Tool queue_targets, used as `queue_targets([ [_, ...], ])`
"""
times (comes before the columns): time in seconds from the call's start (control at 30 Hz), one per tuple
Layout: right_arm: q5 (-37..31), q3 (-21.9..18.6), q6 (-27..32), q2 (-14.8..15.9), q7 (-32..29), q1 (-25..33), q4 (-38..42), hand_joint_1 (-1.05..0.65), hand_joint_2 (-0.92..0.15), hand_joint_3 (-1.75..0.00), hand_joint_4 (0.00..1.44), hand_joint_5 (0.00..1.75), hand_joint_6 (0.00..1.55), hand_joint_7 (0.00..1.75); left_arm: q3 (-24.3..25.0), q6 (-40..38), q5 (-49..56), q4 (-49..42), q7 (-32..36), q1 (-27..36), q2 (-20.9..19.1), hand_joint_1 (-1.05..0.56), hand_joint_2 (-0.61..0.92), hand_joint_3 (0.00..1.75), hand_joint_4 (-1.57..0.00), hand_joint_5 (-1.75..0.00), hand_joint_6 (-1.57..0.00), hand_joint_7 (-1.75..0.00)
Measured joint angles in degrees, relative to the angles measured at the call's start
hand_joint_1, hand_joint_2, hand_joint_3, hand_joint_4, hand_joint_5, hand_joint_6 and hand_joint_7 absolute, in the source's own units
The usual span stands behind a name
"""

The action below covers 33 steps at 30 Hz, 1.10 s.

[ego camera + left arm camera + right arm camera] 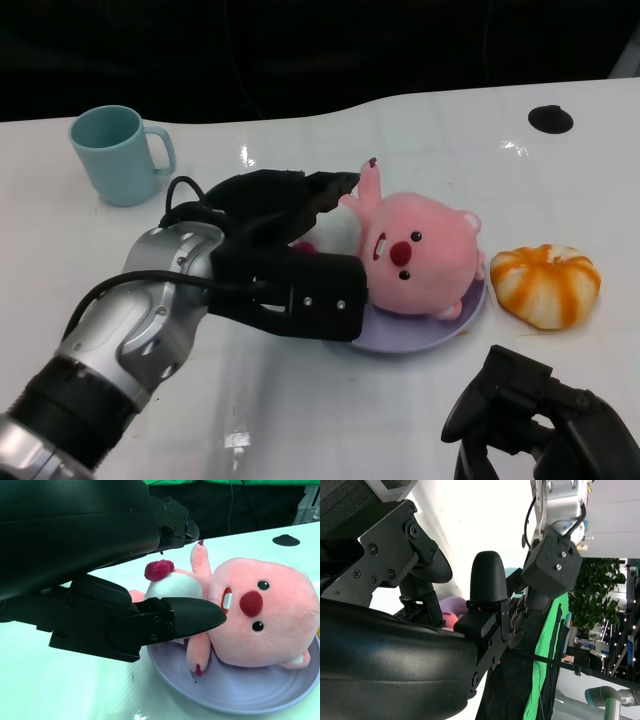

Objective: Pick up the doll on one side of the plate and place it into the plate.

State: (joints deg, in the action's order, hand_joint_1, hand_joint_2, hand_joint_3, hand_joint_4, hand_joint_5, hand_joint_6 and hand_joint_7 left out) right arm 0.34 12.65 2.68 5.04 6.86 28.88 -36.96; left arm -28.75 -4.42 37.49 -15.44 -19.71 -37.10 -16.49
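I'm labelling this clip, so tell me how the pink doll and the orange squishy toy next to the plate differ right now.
The pink doll lies in the purple plate; the orange toy sits on the white table beside the plate. The doll is gripped by the left hand; nothing touches the orange toy. The doll has a face and limbs; the orange toy is a round, white-striped lump. The doll looks larger. Both look soft.

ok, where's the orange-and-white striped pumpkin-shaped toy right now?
Head view: the orange-and-white striped pumpkin-shaped toy sits on the white table, on the robot's right, just beside the lavender plate holding the pink plush doll.
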Motion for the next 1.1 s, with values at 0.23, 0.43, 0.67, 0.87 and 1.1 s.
queue_targets([
  [0.23,0.0,-0.1,-0.1,0.0,0.1,-0.2,0.1,0.02,-0.40,-1.40,0.66,1.75,0.62,1.47,6.0,3.8,-5.2,10.6,-0.4,7.0,-4.1,-0.93,0.92,0.48,-0.08,-0.05,-0.07,-0.03],
  [0.43,0.0,-0.3,-0.1,0.1,0.2,-0.3,0.1,0.02,-0.40,-1.40,0.66,1.75,0.62,1.47,11.0,7.6,-11.2,15.5,-0.5,13.6,-6.1,-0.85,0.92,0.41,-0.13,-0.10,-0.13,-0.05],
  [0.67,0.1,-0.6,-0.1,0.2,0.4,-0.3,0.2,0.03,-0.42,-1.37,0.65,1.75,0.62,1.47,16.6,14.0,-19.8,17.9,-0.8,20.6,-7.6,-0.69,0.92,0.34,-0.30,-0.23,-0.28,-0.11],
  [0.87,0.1,-0.7,-0.2,0.2,0.4,-0.5,0.4,0.03,-0.42,-1.38,0.66,1.74,0.62,1.47,20.3,16.1,-28.4,19.9,-2.1,26.3,-7.6,-0.46,0.92,0.18,-0.29,-0.71,-0.51,-0.08],
  [1.1,0.1,-0.6,-0.3,0.2,0.4,-0.6,0.4,0.03,-0.42,-1.38,0.65,1.74,0.62,1.47,23.5,13.0,-38.6,25.0,-2.8,32.7,-4.7,-0.13,0.78,0.39,-0.46,-1.13,-0.75,-0.41],
])
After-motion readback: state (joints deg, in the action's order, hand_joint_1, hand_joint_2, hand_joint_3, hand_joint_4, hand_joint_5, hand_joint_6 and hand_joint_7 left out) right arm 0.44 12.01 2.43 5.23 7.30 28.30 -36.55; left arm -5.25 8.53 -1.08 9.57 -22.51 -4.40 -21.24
